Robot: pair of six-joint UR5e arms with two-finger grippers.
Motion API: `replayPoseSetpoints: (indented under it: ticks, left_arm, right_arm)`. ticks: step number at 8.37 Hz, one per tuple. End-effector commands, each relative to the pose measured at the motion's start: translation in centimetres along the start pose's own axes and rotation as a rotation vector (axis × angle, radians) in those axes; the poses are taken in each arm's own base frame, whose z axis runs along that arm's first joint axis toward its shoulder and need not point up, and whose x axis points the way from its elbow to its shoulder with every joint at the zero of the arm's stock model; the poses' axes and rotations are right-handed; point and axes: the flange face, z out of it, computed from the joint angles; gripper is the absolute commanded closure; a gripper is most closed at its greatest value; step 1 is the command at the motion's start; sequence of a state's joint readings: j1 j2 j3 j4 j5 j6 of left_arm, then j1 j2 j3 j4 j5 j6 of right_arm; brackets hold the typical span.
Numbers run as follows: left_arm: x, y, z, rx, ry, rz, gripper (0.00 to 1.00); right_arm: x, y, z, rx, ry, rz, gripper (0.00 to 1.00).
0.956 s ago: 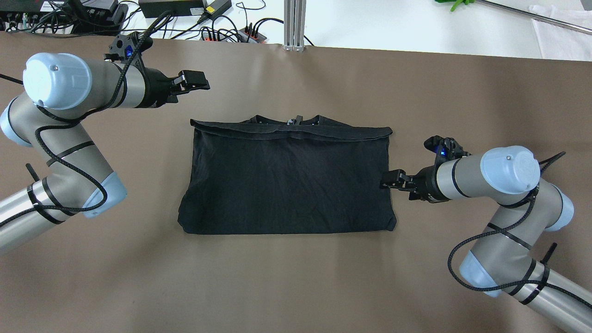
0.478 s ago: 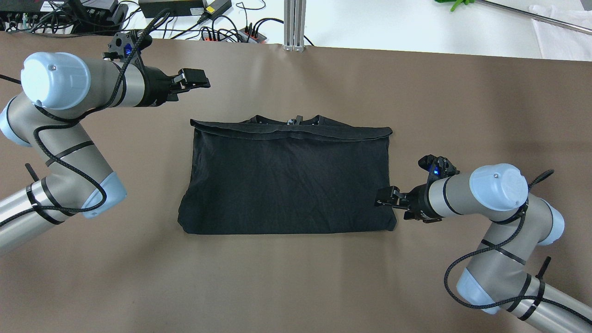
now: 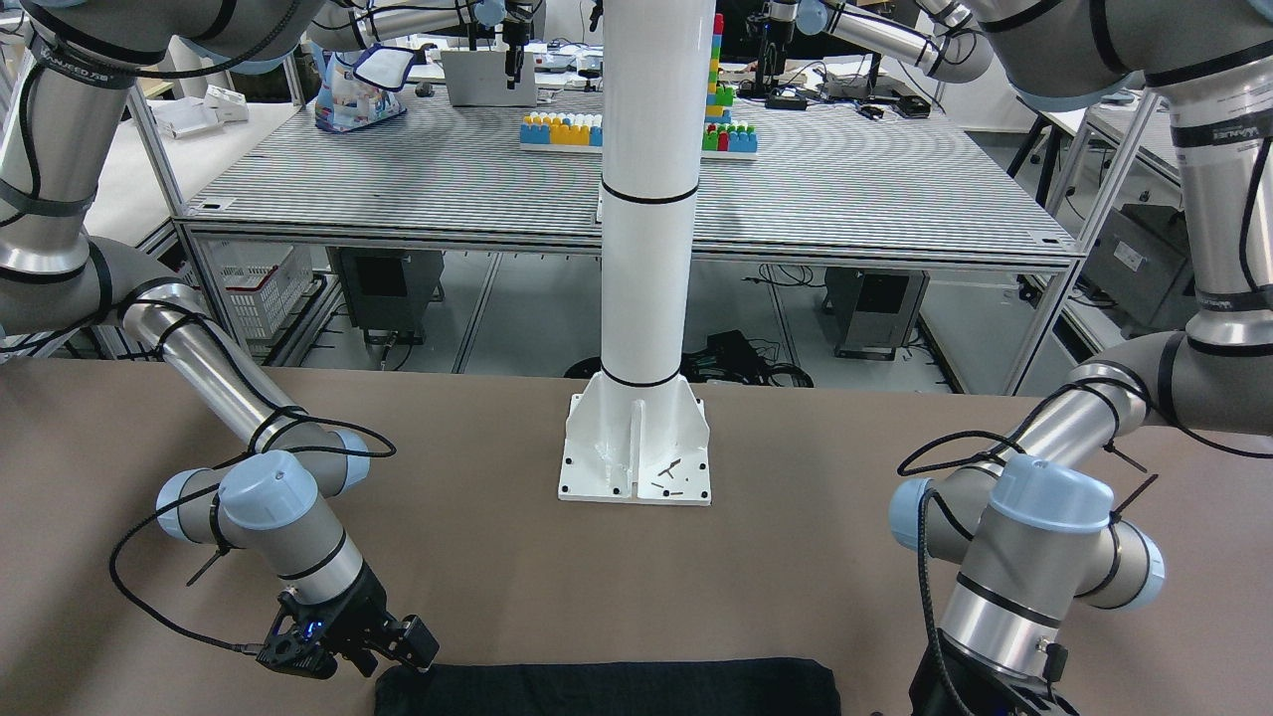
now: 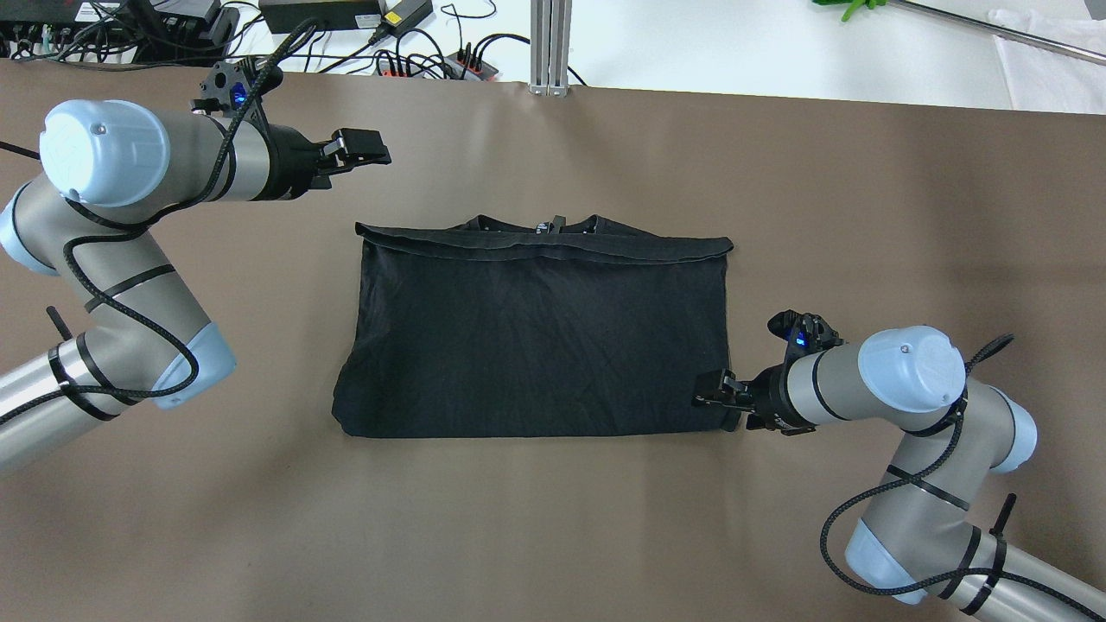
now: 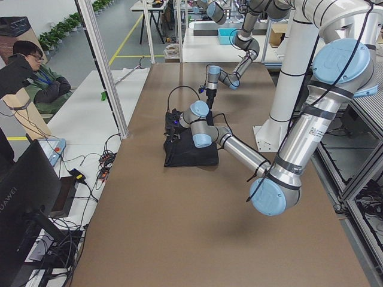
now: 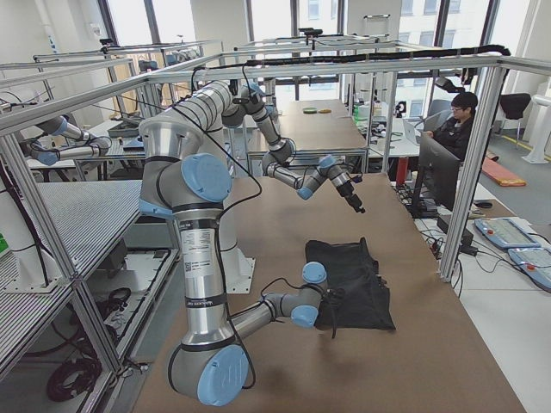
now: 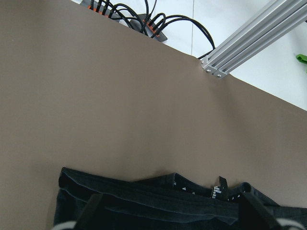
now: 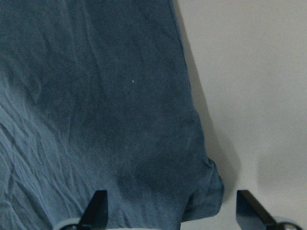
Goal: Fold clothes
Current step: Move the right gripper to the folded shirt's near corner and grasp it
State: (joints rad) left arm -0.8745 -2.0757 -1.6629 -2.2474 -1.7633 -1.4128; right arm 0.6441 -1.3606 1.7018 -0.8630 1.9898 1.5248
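Garment (image 4: 536, 337) long axis L-R, collar (image 4: 546, 226) far; left gripper (image 4: 378, 155), right gripper (image 4: 702, 399) both wide.

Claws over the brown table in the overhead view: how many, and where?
2. The left claw is beyond the black garment's far left corner, apart from it; the right claw is at its near right corner. None seems hidden.

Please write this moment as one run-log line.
left gripper: open, off garment | right gripper: open, at garment's near-right corner
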Motion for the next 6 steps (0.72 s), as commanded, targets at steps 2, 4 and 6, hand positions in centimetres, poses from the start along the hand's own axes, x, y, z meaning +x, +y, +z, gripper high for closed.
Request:
replayPoseSetpoints:
  ticks: [2, 4, 6]
  left_arm:
    - [-0.1, 0.1, 0.1, -0.001, -0.002, 0.000, 0.00]
    - [-0.3, 0.1, 0.1, -0.002, -0.005, 0.001, 0.00]
    - [-0.4, 0.0, 0.2, 0.000, -0.006, -0.001, 0.00]
  right_arm:
    - [0.5, 0.0, 0.8, -0.003, 0.016, 0.004, 0.88]
    - [0.2, 0.3, 0.8, -0.006, 0.012, -0.001, 1.00]
    - [-0.9, 0.7, -0.4, -0.011, -0.017, -0.005, 1.00]
